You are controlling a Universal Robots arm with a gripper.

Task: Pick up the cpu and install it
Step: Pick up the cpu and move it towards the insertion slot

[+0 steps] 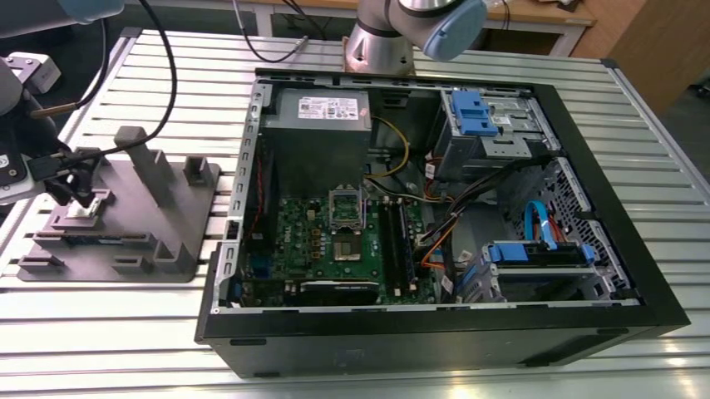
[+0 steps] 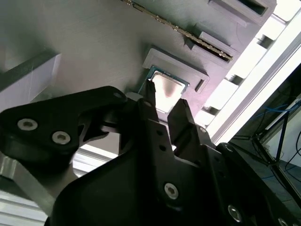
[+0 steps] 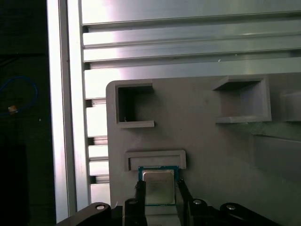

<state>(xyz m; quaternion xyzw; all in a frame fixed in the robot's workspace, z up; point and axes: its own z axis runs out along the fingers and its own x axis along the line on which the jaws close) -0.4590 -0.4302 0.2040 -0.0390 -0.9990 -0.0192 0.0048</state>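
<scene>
The gripper point(image 3: 160, 184) is held low over the fixture point(image 1: 178, 218), its fingers point(image 3: 139, 193) apart, one at each side of the cpu point(image 3: 159, 187). The cpu is seated flat in a shallow recess near the fixture's edge, towards the bench point(image 1: 133, 332) edge at the exterior view's left. It is judged light, stiff and thin, with a smooth lid and a delicate underside. It is best taken gently by two opposite side edges.
</scene>
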